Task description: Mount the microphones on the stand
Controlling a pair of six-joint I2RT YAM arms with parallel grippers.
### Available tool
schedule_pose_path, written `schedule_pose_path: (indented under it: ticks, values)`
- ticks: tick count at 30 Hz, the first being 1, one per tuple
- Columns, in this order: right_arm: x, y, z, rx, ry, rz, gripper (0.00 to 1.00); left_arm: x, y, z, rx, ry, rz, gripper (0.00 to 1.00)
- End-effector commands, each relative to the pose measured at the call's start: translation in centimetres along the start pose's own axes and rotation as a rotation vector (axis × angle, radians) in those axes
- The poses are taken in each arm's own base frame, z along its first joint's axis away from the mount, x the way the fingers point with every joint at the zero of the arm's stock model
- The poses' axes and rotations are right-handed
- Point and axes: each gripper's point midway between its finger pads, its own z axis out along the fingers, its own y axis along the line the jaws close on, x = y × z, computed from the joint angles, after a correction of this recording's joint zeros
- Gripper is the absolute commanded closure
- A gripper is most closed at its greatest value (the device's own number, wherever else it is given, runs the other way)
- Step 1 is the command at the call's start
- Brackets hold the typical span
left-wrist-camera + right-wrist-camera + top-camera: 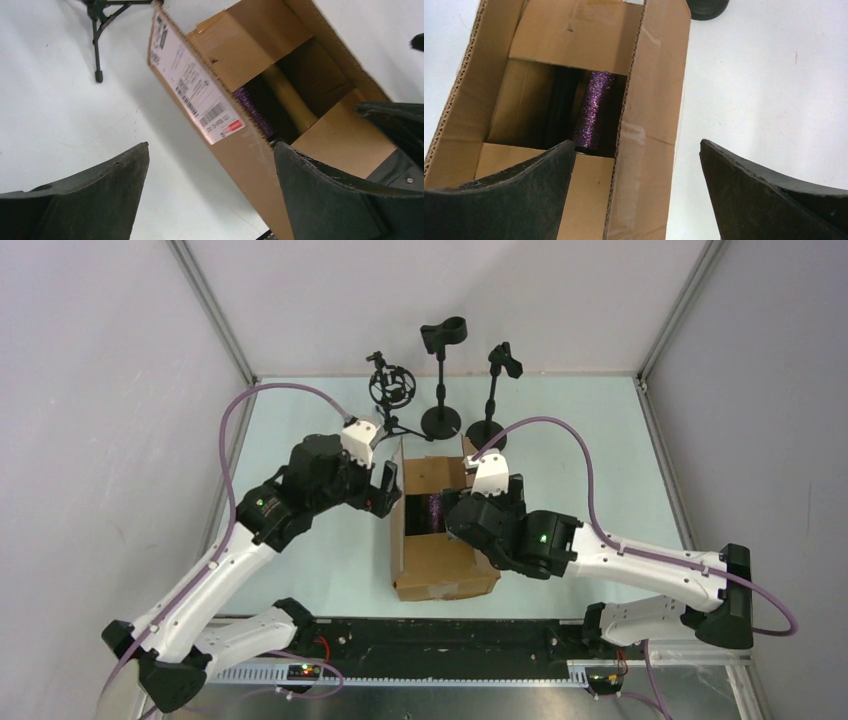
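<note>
An open cardboard box (440, 570) lies mid-table with the microphones inside. The purple glitter one (591, 110) lies lengthwise in it and also shows as the purple microphone (252, 114) from the left. A cream-beige one (291, 97) lies beside it, and a black one (559, 107) sits in the shadow. Three stands are at the back: a tripod shock-mount stand (388, 390), a round-base clip stand (442, 375) and a second clip stand (495, 390). My left gripper (211, 150) is open just outside the box's left wall. My right gripper (638, 145) is open astride the right wall.
The box flaps (574, 32) partly cover the opening. A tripod leg (97, 55) reaches toward the box's far left corner. The enclosure walls (120, 390) close in on both sides, and a black rail (450, 640) runs along the near edge.
</note>
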Motion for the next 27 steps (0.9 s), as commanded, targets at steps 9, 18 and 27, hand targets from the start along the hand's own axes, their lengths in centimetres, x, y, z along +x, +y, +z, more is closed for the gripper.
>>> schedule_pose_path:
  ticks: [9,18,27]
  values:
    - [0.3,-1.9,-0.8,0.089,0.011,0.053,0.23,-2.4,-4.5,1.6,0.057,-0.025,0.015,0.02]
    - [0.2,-4.0,-1.7,0.068,0.003,0.1,0.45,0.4,-1.2,3.1,-0.113,0.038,0.181,0.02]
    - [1.1,-6.3,-1.5,0.035,0.036,0.163,0.53,0.3,0.2,0.8,-0.121,-0.018,0.248,0.32]
